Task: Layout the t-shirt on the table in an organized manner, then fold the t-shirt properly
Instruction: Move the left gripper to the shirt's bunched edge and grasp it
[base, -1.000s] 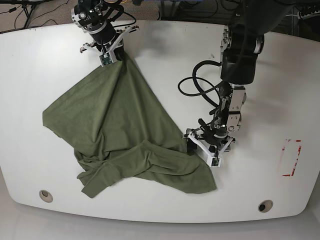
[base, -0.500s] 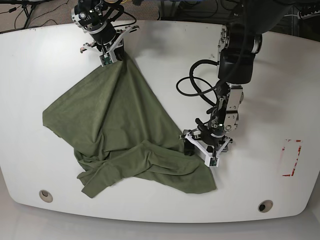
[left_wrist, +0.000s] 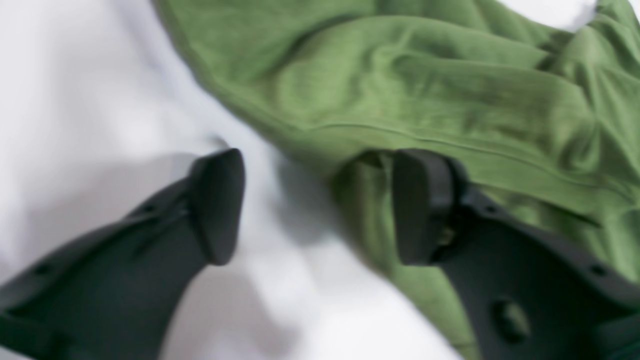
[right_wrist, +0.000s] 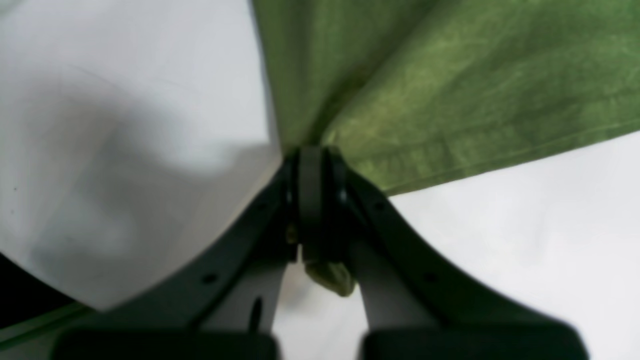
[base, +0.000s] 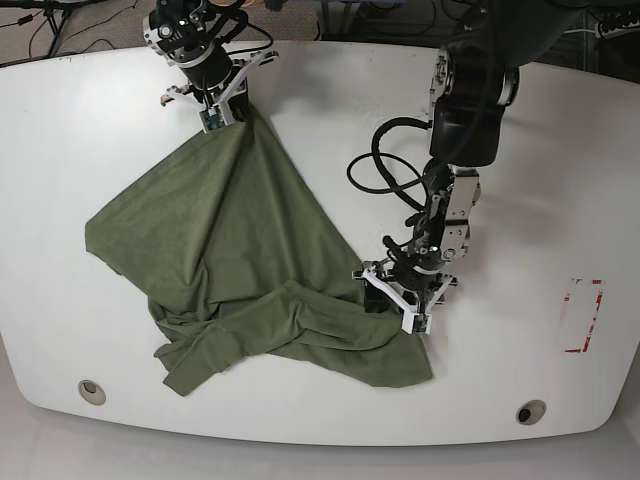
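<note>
The olive-green t-shirt (base: 240, 260) lies crumpled across the left and middle of the white table (base: 120, 110). My right gripper (base: 222, 117) is shut on a corner of the t-shirt at the far side; the wrist view shows the cloth (right_wrist: 450, 90) pinched between the closed jaws, the gripper (right_wrist: 314, 200) pointing down. My left gripper (base: 393, 302) is open at the t-shirt's right edge. In the left wrist view the gripper (left_wrist: 320, 205) straddles the cloth's edge: one finger (left_wrist: 425, 205) rests on the t-shirt (left_wrist: 425, 85), the other (left_wrist: 217, 205) on bare table.
Two round grommet holes (base: 91, 390) (base: 530, 411) sit near the front edge. A red-and-white tape rectangle (base: 583, 315) is at the right. Black cables (base: 385, 175) loop from the left arm above the table.
My left gripper has moved left toward the t-shirt's right edge, now reaching it. The right gripper and the t-shirt have stayed in place.
</note>
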